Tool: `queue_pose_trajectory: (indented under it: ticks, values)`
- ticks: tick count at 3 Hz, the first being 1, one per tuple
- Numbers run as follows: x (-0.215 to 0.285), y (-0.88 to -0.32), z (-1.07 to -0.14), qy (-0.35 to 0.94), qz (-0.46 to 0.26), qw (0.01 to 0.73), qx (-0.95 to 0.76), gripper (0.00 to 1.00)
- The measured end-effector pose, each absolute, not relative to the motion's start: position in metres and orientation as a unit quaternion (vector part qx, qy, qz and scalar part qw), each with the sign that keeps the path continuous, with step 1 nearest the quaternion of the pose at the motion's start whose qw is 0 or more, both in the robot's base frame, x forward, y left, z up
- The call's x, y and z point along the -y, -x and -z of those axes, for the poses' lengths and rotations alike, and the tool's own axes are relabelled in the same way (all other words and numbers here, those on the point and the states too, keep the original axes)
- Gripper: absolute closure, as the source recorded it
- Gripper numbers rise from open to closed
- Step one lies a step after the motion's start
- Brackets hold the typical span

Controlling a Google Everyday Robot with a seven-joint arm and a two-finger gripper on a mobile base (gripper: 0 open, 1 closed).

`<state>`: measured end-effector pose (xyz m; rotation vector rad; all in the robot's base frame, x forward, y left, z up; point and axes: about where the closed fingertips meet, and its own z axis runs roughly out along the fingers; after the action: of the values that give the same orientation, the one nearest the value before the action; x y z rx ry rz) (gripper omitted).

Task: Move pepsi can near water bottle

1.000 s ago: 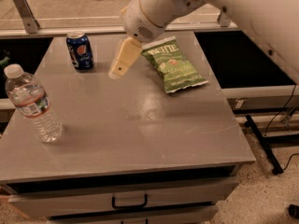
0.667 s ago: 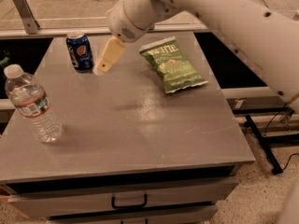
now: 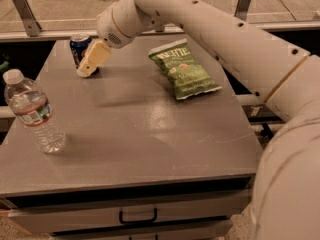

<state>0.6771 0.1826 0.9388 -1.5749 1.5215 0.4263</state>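
The pepsi can [image 3: 78, 46] stands upright at the far left of the grey table [image 3: 135, 134], partly hidden by my gripper. My gripper [image 3: 89, 64], with cream-coloured fingers, is in front of the can's right side, overlapping its lower part. The water bottle [image 3: 34, 112], clear with a white cap and a white-red label, stands upright near the table's left edge, well in front of the can.
A green chip bag [image 3: 183, 69] lies flat at the far right of the table. My white arm [image 3: 225, 39] reaches in from the right, over the bag's back edge. A drawer with a black handle [image 3: 138, 216] is under the tabletop. A rail runs behind the table.
My gripper has moved left across the table, from beside the chip bag to in front of the pepsi can. The can, bottle and bag have not moved.
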Motion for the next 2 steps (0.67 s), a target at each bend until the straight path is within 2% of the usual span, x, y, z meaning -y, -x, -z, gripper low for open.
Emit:
queue_pose_trajectory:
  ticks: [1,2]
  values:
    - [-0.213,-0.701,-0.924,0.61,-0.192,0.459,-0.617,0.0]
    - [-0.222,-0.721,-0.911,0.593,-0.203,0.464,-0.626,0.0]
